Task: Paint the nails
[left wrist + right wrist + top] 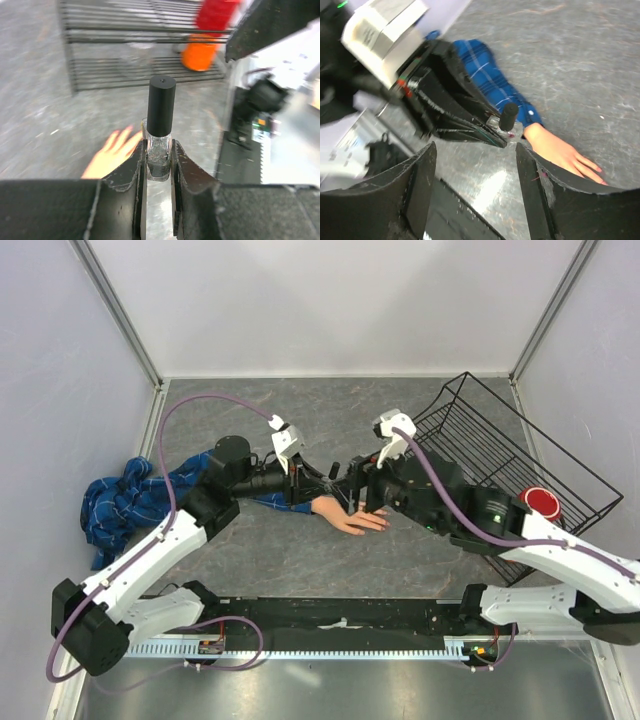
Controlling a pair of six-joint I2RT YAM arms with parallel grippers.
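**Top view, centre of frame.** The mannequin hand [350, 517] lies flat on the grey tabletop [300, 565]. Its nails [383, 525] point toward the right of the frame and are pinkish red. The left end effector [159, 160] is clamped on a small black-capped bottle [161, 102], just beside the wrist. The right end effector [475, 185] has its fingers apart and faces the bottle. Open tabletop runs along the upper and lower parts of the frame. A wire basket [500, 455] holding a red cup [543, 503] crowds the right edge, and the bunched plaid sleeve [120, 502] crowds the left.
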